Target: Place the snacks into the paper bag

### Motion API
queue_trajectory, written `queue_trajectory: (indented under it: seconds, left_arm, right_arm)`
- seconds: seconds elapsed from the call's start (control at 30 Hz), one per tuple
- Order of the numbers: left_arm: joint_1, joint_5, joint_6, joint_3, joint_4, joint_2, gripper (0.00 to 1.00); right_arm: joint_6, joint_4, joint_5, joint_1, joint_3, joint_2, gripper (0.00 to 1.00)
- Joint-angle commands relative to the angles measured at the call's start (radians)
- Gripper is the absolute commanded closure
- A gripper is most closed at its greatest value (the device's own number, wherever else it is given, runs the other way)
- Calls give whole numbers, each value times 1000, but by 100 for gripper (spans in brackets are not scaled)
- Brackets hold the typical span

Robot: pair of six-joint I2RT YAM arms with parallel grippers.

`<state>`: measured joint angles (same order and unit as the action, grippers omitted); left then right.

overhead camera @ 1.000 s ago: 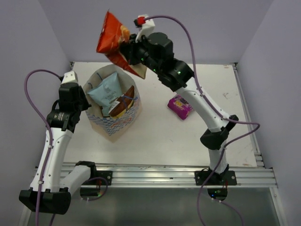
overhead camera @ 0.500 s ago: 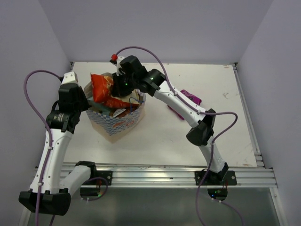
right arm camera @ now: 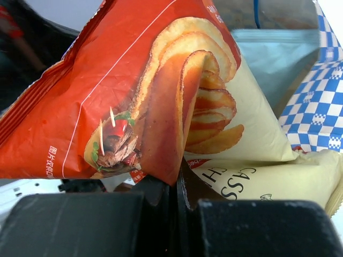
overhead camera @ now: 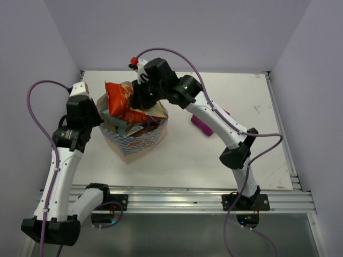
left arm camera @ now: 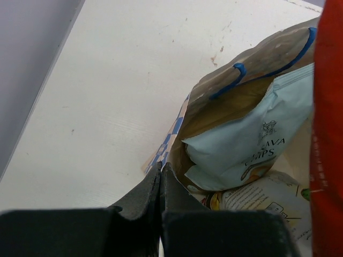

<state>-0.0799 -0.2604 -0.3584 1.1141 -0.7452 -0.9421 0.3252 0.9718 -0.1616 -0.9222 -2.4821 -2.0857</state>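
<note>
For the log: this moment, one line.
left gripper: shut on bag | right gripper: red chips in bag mouth | purple packet: on table

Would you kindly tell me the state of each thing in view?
paper bag: upright, open
light blue chip bag: inside the paper bag
red-and-cream chip bag: held, partly inside the bag
purple packet: on the table
left pincer: shut on the bag's rim
right pincer: shut on the red-and-cream chip bag

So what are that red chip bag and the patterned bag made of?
The red chip bag: probably thin plastic film, glossy, sharply creased. The patterned bag: paper by its look, matte, stiff crumpled rim, plain inside. Its handles look like thin blue string.
</note>
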Motion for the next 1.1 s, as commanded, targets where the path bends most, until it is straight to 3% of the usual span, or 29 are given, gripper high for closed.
queue_trajectory:
  seconds: [0.0, 0.47, 0.83, 1.07]
  left_arm:
    - [-3, 7, -11, -11, 26, 25, 100]
    - [-3, 10, -19, -16, 30, 25, 100]
    - [-3, -2, -27, -20, 43, 19, 100]
    - [-3, -17, -25, -28, 41, 17, 100]
  right_arm:
    - [28, -102, -52, -9, -63, 99, 100]
    - [104, -199, -197, -43, -44, 87, 100]
    - [17, -36, -24, -29, 72, 0, 100]
    - [44, -16, 10, 49, -58, -154, 100]
